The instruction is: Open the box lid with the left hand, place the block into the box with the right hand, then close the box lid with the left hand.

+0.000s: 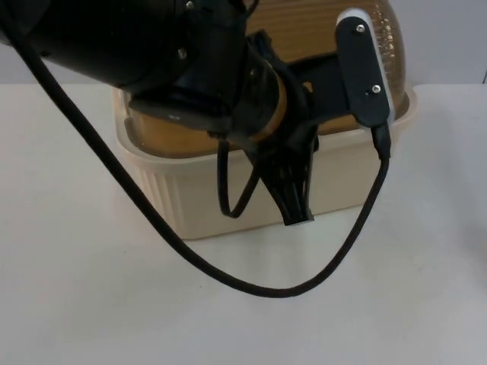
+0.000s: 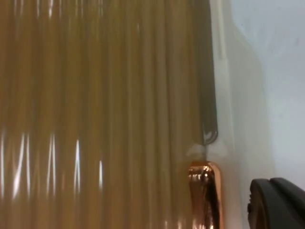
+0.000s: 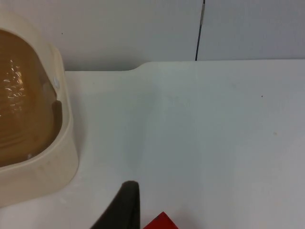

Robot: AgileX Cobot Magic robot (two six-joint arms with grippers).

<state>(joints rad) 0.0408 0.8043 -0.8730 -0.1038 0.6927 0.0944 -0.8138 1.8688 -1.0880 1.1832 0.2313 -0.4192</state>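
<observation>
We see the left gripper (image 1: pixel 298 213) over the cream plastic box (image 1: pixel 198 205) with its ribbed amber lid (image 2: pixel 95 114), jaws' state unclear; the red block (image 3: pixel 161 223) sits beside the right gripper's fingertip (image 3: pixel 125 205).

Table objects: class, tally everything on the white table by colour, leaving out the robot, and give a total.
Cream plastic box with its amber ribbed see-through lid: 1
Red block beside the right gripper's fingertip: 1
Total: 2
</observation>
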